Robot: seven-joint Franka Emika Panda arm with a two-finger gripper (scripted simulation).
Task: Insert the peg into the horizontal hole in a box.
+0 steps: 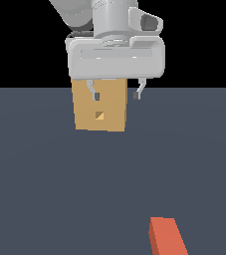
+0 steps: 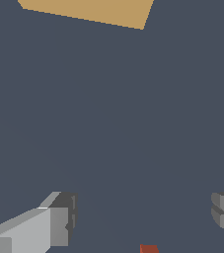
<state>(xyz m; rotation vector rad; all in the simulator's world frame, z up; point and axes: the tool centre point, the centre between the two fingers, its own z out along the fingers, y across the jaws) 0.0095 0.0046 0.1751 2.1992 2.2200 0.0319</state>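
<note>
The tan box [image 1: 99, 105] stands upright on the dark floor at the far side of the exterior view, with the small square hole [image 1: 99, 116] in the lower part of its face. My gripper [image 1: 116, 94] hangs open and empty in the air in front of the box's upper part, fingers apart. The peg [image 1: 167, 236] lies on the floor at the near edge of the exterior view; only its orange-red part shows, the rest is cut off. In the wrist view the bottom of the box's face, my two fingers [image 2: 59, 222] and a tip of the peg [image 2: 149, 248] show.
The dark grey floor [image 1: 45, 174] stretches between the box and the peg. Nothing else stands on it.
</note>
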